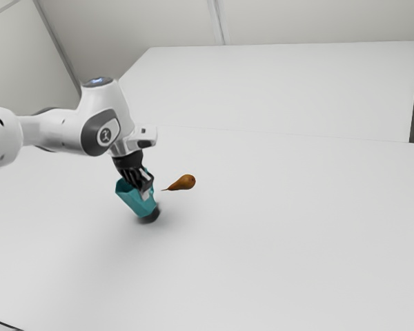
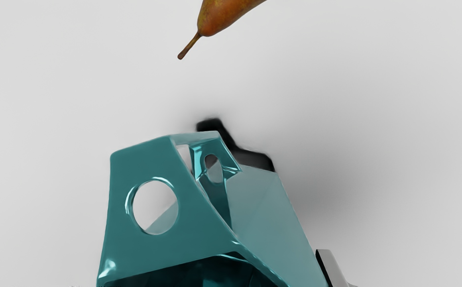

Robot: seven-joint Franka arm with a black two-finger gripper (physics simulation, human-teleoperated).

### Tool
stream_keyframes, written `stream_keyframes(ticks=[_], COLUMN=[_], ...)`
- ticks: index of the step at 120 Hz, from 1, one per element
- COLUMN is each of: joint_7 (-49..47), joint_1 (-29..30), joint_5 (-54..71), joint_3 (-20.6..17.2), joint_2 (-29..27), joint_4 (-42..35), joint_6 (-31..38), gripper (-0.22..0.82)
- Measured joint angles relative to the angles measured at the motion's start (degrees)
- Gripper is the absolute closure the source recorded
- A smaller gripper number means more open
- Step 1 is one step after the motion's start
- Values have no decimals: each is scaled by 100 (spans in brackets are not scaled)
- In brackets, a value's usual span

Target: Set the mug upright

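The black gripper (image 1: 145, 191) is at the teal mug (image 1: 132, 198), shut on it. In the exterior view the mug leans, its opening toward the view's upper left and its bottom low, over a dark shadow. The wrist view has the angular mug (image 2: 143, 251) close up, with its round-holed handle part and dark opening; there the gripper (image 2: 231, 275) has one fingertip (image 2: 332, 269) against the mug's side, the other hidden by the mug. Whether the mug's bottom touches the table is unclear.
A brown pear (image 1: 184, 182) (image 2: 223, 16) lies on the white table (image 1: 283, 227), a short way from the mug on the exterior view's right, its stem pointing toward the mug. Behind the table stands another white surface (image 1: 283, 86).
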Motion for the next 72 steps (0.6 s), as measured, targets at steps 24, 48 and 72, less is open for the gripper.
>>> stream_keyframes(ticks=[24,48,72], joint_7=[-453,-780,-1014], joint_1=[6,-8,0], joint_5=[39,173,202], joint_3=[-23,-58,-63], joint_2=[51,167,215], joint_4=[-162,-171,-176], joint_6=[155,194,183], gripper=[78,78,78])
